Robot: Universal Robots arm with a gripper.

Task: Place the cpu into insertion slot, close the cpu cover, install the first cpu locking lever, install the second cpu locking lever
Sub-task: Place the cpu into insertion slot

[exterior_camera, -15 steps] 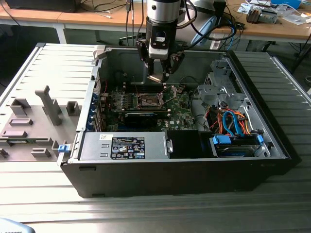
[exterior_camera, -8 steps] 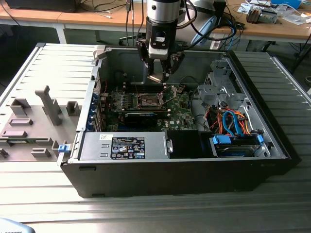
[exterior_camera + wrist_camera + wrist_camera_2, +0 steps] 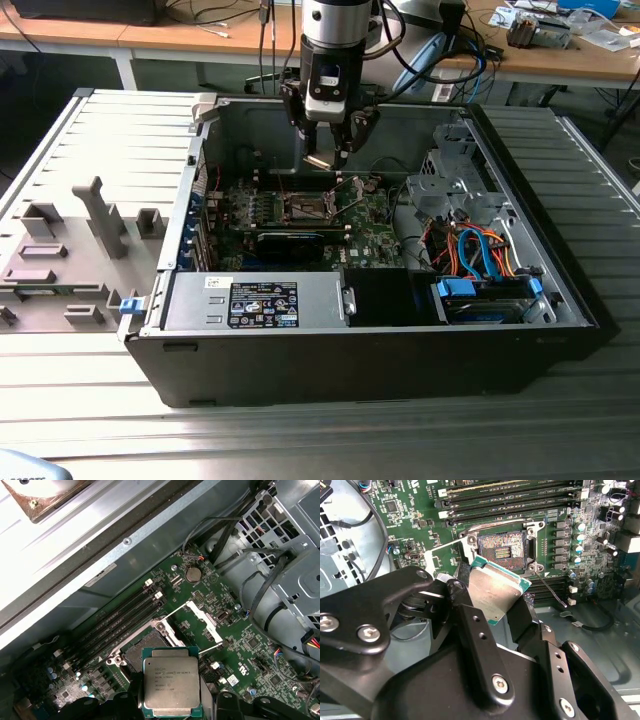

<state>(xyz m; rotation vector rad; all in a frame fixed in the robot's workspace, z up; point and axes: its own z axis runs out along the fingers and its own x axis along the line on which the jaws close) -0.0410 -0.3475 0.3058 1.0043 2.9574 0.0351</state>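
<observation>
- Inside the open computer case (image 3: 350,370), above the green board (image 3: 375,245), the fingers (image 3: 520,620) pinch the cpu (image 3: 497,592) by two opposite edges.
- From the cpu, in the exterior view, the insertion slot (image 3: 305,207) lies at roughly 6 o'clock, apart from it.
- Both wrist views have the cpu covering the slot's near edge; the locking levers are easy to make out.

exterior view: high, wide on case (image 3: 350,370) | both wrist views: near insertion slot (image 3: 502,550) (image 3: 136,654)

The silver-topped cpu (image 3: 171,687) hangs tilted above the open insertion slot (image 3: 502,552), cpu cover (image 3: 206,621) raised.
</observation>
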